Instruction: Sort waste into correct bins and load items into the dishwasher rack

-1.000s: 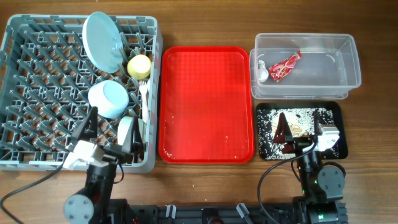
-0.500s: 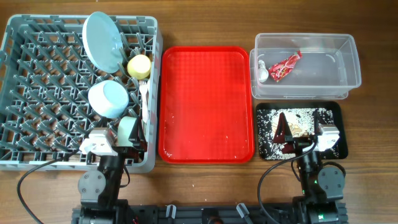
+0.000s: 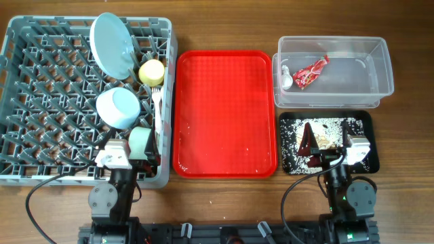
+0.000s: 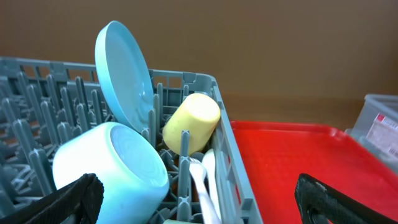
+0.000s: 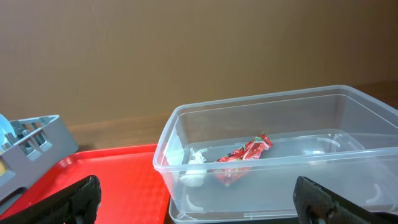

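The grey dishwasher rack (image 3: 13,102) holds the light blue plate (image 3: 112,44) on edge, the yellow cup (image 3: 152,71), the light blue bowl (image 3: 117,107), the mint green bowl (image 3: 140,142), and the white fork and spoon (image 3: 158,108). My left gripper (image 3: 127,154) is open and empty over the rack's front right corner. The left wrist view shows the plate (image 4: 124,81), cup (image 4: 193,121), bowl (image 4: 115,168) and cutlery (image 4: 202,180). The clear tub (image 3: 380,68) holds the red wrapper (image 3: 310,71) and white tissue (image 3: 287,80). My right gripper (image 3: 329,146) is open over the black tray (image 3: 283,169), which holds rice scraps (image 3: 329,132).
The flat red serving tray (image 3: 226,112) lies between the rack and the bins, with a few crumbs near its front edge. The right wrist view shows the tub (image 5: 311,180) with the wrapper (image 5: 242,152) and tissue (image 5: 196,171) just ahead.
My left arm has shifted right along the rack's front edge, its wrist now close beside the mint green bowl. The right arm has not moved.
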Motion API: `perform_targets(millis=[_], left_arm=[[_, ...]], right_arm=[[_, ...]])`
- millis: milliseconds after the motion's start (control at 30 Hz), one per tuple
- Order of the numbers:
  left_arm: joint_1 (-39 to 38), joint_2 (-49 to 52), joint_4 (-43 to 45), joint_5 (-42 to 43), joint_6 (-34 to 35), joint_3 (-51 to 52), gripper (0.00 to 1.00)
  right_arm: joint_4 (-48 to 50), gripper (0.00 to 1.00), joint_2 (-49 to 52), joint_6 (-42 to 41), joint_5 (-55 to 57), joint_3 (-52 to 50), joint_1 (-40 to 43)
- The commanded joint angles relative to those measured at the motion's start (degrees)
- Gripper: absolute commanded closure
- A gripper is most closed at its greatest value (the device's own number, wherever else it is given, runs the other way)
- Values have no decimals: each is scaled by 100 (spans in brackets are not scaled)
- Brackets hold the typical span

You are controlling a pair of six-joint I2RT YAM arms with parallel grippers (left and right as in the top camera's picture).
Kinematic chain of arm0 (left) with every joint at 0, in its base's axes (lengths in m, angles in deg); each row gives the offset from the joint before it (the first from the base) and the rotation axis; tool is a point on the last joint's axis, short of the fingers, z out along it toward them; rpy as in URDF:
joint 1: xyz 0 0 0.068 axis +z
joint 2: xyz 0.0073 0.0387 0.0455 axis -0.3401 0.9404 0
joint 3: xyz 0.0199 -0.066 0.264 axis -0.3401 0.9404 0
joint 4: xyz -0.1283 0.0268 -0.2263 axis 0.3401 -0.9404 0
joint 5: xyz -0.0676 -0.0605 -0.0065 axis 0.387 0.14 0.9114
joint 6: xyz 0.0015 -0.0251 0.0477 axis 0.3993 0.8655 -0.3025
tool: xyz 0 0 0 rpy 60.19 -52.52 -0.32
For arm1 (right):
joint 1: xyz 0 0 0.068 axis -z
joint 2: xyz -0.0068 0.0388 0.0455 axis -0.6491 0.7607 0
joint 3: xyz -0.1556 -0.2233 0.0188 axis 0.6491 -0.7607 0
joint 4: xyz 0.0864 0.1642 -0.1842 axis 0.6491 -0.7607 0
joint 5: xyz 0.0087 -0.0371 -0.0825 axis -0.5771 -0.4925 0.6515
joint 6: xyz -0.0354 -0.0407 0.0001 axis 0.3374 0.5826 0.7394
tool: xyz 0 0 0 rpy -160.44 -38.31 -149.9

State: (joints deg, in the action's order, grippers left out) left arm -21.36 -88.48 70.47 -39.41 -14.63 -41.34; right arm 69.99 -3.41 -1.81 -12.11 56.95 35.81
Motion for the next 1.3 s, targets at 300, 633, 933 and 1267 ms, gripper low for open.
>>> perform_targets(millis=[300, 633, 933, 1267], left_arm=[[175, -55, -28, 116, -457, 20, 0], [175, -50, -28, 116, -457, 20, 0], [175, -50, -28, 116, -457, 20, 0], [175, -50, -28, 116, -457, 20, 0]], right_arm=[[33, 0, -46, 79, -94, -7, 13], [33, 0, -42, 79, -94, -7, 13], [33, 0, -39, 79, -94, -7, 13], [33, 0, -39, 76, -94, -7, 13]])
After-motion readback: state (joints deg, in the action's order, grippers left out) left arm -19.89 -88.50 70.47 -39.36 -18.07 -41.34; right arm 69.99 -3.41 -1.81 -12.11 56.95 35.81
